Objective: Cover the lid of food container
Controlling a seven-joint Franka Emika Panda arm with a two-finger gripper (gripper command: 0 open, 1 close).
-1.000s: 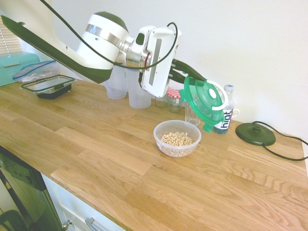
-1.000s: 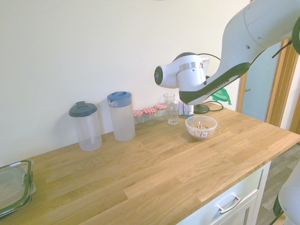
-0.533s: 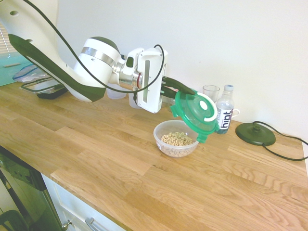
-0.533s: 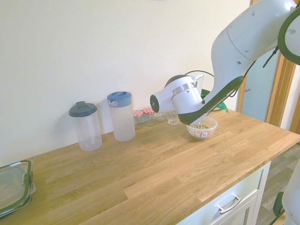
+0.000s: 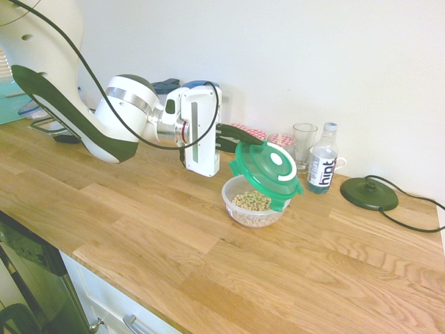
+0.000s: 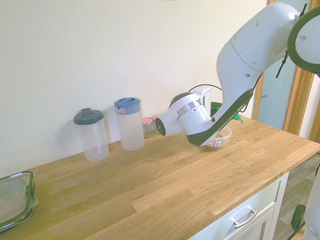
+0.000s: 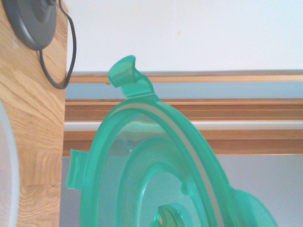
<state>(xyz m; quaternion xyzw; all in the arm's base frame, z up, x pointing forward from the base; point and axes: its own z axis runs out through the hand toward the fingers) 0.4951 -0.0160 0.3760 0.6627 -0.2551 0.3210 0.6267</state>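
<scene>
Far left in the first exterior view, a black-rimmed container (image 5: pixel 52 129) sits mostly hidden behind the arm (image 5: pixel 83 118), which was higher a second ago and has dropped and swung lower across the wood counter (image 5: pixel 139 223). Blue jug lid (image 5: pixel 198 85) now peeks over the wrist; earlier the jugs showed below it. Gripper (image 5: pixel 233 134) points level, fingers clamped tight on the edge of the lid (image 5: pixel 265 167). Lid was up in front of the glass and bottle a second ago, nearly on edge; now lower, tilted, top face with white arc up, hanging over the back part of the bowl (image 5: pixel 254 202), low edge at or just above the rim, contact can't be told. Bowl with beige cereal unmoved on the counter, front part uncovered. Red-checked jars (image 5: pixel 279 141) still partly hidden behind the lid and gripper, glass (image 5: pixel 304 145) and water bottle (image 5: pixel 322 160) now visible. Black round base (image 5: pixel 368 193) with cord far right, same spot. Second exterior view: two jugs (image 6: pixel 110 125) unmoved, arm (image 6: pixel 192 122) hides most of the bowl (image 6: pixel 224 137). Wrist view: green lid (image 7: pixel 156 175) close up, underside.
</scene>
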